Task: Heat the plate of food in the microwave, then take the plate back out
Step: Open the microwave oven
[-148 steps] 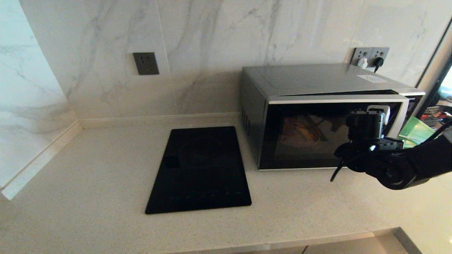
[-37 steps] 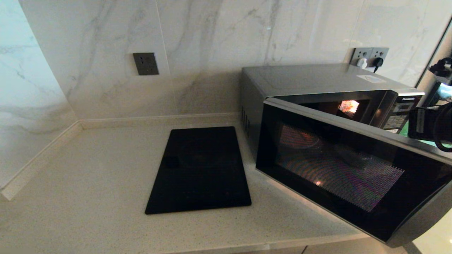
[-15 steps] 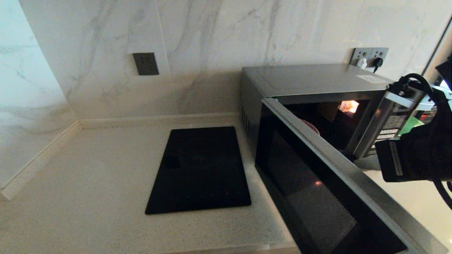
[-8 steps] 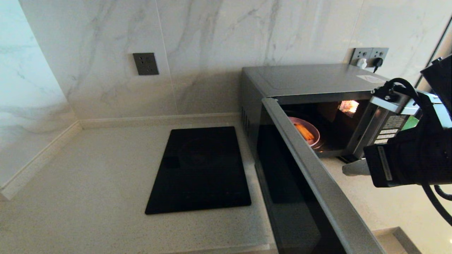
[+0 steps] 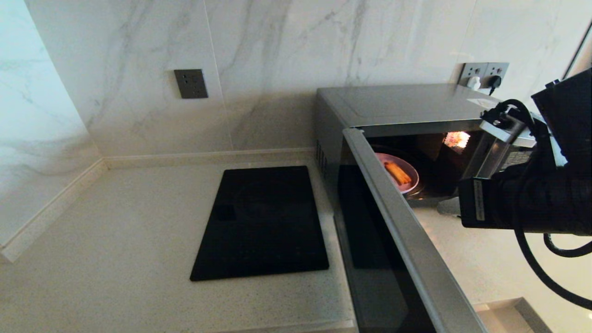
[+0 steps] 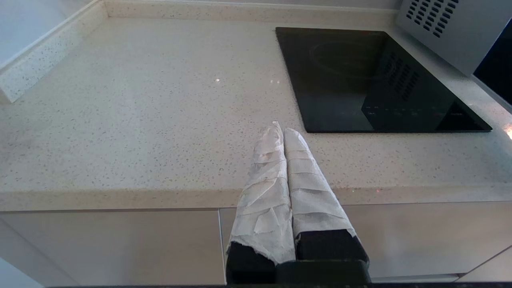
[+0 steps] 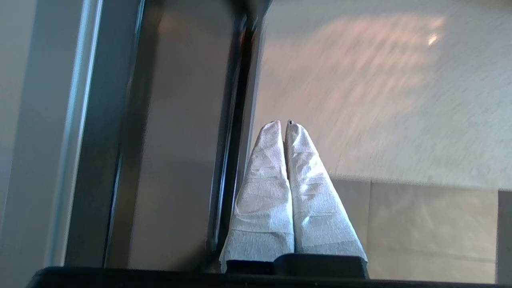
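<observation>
Speckled counter under marble wall: the microwave (image 5: 407, 111) at frame right stands open, the plate of food (image 5: 398, 175) inside. My right pincer (image 7: 283, 125), clenched empty, must spread and reach in; left pincer (image 6: 280, 130) idles, clenched.

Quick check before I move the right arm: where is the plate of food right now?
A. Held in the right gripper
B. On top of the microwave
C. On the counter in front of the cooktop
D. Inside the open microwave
D: the head view shows the plate of food sitting in the lit cavity of the microwave, door swung wide; the right gripper has its jaws shut on nothing.
</observation>
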{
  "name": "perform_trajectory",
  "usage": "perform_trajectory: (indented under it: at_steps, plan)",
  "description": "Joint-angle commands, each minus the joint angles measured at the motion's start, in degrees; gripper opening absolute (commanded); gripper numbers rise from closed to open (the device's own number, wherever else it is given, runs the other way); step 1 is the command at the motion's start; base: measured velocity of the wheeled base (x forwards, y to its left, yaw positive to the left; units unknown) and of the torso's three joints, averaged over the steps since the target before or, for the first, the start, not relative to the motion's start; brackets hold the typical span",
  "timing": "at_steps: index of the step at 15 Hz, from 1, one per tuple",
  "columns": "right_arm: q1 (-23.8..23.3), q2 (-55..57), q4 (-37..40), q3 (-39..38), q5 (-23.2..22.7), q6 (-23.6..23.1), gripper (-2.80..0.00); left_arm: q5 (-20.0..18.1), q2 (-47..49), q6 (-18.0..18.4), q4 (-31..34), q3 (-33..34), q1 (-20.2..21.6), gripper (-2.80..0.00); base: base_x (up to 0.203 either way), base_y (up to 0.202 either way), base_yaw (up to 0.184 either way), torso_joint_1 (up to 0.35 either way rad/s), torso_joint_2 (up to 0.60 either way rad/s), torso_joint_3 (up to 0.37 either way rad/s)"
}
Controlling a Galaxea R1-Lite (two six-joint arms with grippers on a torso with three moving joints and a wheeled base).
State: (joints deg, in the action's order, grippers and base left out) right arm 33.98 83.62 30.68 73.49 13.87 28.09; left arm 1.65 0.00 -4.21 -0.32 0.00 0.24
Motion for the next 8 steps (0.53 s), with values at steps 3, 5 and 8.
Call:
perform_trajectory:
  at_steps: [3, 5, 8]
  plan:
    - [-5.58, -2.09, -12.82, -5.87, 5.56, 2.44, -2.8, 0.02, 0.09, -0.01, -0.03, 0.0, 0.02, -2.8, 0.0, 0.0, 0.0, 0.0, 0.0, 0.0]
    - [-7.93, 0.0, -14.53, -5.36, 10.83, 4.51, -2.8, 0.02, 0.09, -0.01, -0.03, 0.0, 0.02, -2.8, 0.0, 0.0, 0.0, 0.0, 0.0, 0.0]
    - [-14.37, 6.93, -15.12, -2.3, 11.52, 7.95, -2.8, 0.02, 0.09, -0.01, -0.03, 0.0, 0.02, -2.8, 0.0, 0.0, 0.0, 0.0, 0.0, 0.0]
